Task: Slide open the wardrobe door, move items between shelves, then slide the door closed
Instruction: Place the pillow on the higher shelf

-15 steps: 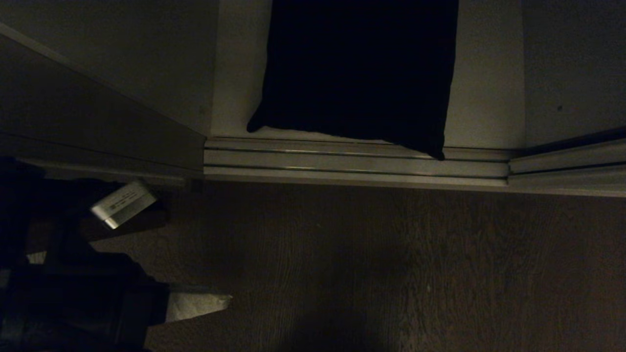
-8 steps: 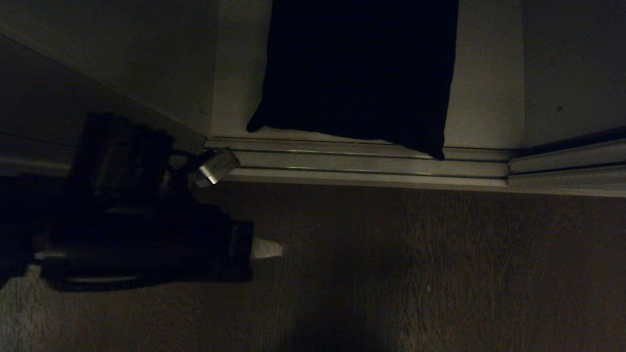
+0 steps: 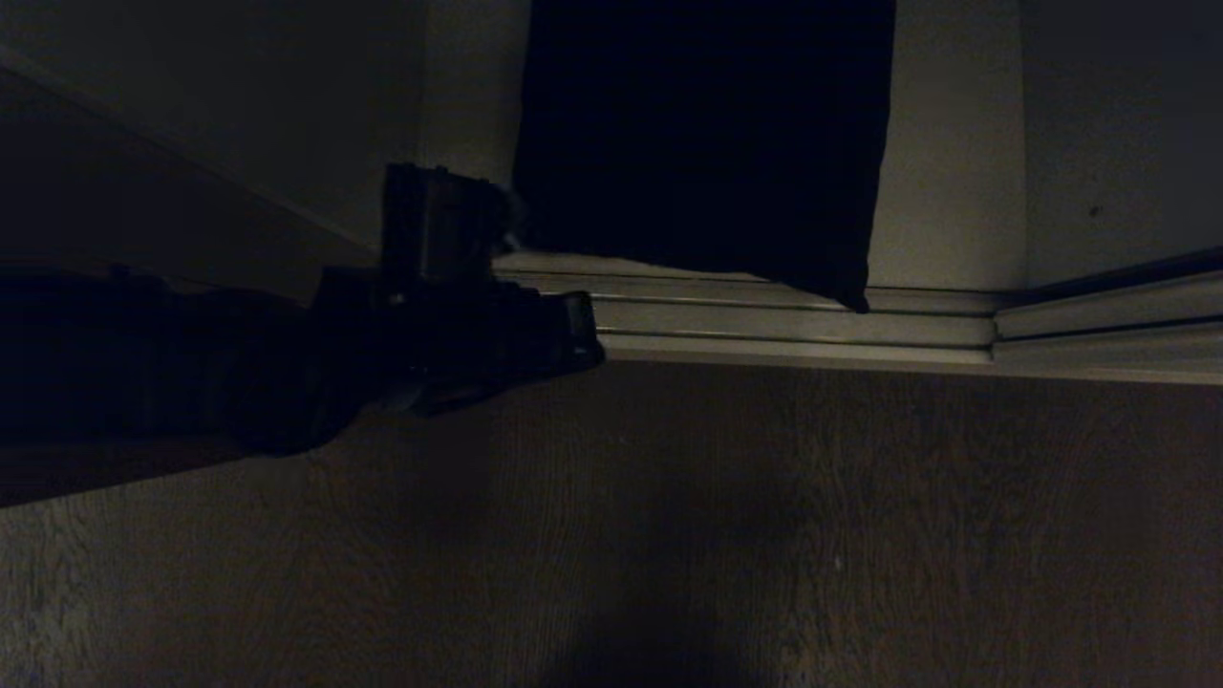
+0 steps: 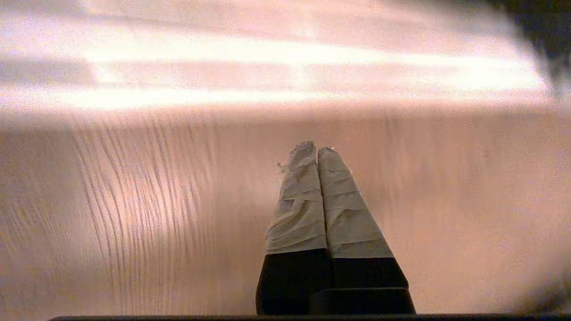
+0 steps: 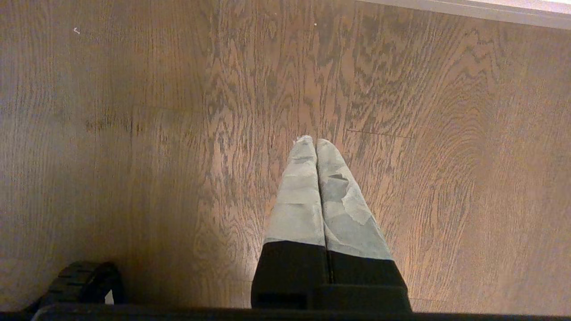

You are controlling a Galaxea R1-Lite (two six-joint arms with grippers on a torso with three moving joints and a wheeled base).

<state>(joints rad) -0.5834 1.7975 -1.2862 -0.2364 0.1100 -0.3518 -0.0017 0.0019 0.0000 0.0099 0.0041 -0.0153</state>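
Note:
A black folded garment [image 3: 702, 134] lies on the off-white bottom shelf [image 3: 946, 191] inside the open wardrobe. Pale door panels stand to the left [image 3: 191, 143] and right [image 3: 1118, 124] of the opening. My left arm [image 3: 449, 325] reaches in from the left over the floor track [image 3: 783, 320], covering the garment's near left corner. The left gripper [image 4: 316, 149] is shut and empty, pointing down at the wooden floor just short of the track. In the right wrist view my right gripper [image 5: 316, 140] hangs shut and empty over the floor; it is outside the head view.
Dark wood-grain floor [image 3: 764, 535] fills the space in front of the wardrobe. The silver double track runs along the threshold, and its edge [image 5: 490, 9] shows in the right wrist view. A black robot part [image 5: 84, 278] sits low beside the right gripper.
My left arm has swung from the lower left toward the wardrobe and to the right, ending over the track at the black garment's corner. Its gripper stayed shut. The right arm has not moved.

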